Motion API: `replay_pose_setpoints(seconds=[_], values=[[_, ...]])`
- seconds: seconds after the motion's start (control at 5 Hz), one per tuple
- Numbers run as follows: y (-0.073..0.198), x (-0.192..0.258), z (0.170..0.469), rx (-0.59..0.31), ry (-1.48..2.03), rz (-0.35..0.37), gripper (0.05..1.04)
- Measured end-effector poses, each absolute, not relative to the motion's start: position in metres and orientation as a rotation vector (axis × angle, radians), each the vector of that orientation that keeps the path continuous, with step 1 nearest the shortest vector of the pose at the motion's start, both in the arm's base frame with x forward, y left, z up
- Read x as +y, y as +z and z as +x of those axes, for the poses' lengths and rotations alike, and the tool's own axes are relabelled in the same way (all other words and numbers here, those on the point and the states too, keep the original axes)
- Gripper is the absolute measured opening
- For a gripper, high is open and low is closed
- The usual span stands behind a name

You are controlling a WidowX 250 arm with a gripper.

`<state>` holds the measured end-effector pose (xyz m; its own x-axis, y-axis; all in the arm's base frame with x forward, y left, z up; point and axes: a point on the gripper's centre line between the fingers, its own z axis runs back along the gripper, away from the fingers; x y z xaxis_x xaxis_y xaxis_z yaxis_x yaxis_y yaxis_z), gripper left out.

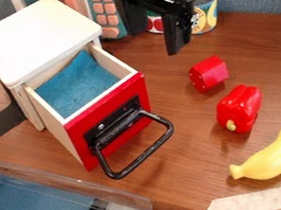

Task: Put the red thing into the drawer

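The black gripper [156, 41] hangs at the top centre with its fingers apart and nothing between them. It is right of the white-topped cabinet and up and left of the red things. A small red block [210, 73] lies on the table right of centre. Just below it sits a shiny red bell pepper [239, 109] with a yellowish stem end. The red-fronted drawer [118, 109] stands pulled out of the cabinet [36, 37]. Blue cloth [78, 84] lines its inside, and a black handle [140, 153] sticks out from its front.
A yellow banana [270, 157] lies at the lower right, near pale tape [267, 201]. Behind the gripper stand cans [204, 9], with a teal keypad toy [105, 11] beside the cabinet. The table's edge runs along the lower left.
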<state>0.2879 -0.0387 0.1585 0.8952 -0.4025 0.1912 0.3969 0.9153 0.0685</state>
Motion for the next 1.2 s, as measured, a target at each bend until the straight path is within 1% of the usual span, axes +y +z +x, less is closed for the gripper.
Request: replay_pose_setpoints(seconds=[0.2, 0.6, 1.2], values=[[0.152, -0.039, 0.289, -0.184, -0.413, 0.025, 1.000], [0.121, -0.043, 0.310, -0.166, -0.504, 0.063, 1.000], [0.104, -0.056, 0.351, -0.236, -0.657, 0.099, 1.000]])
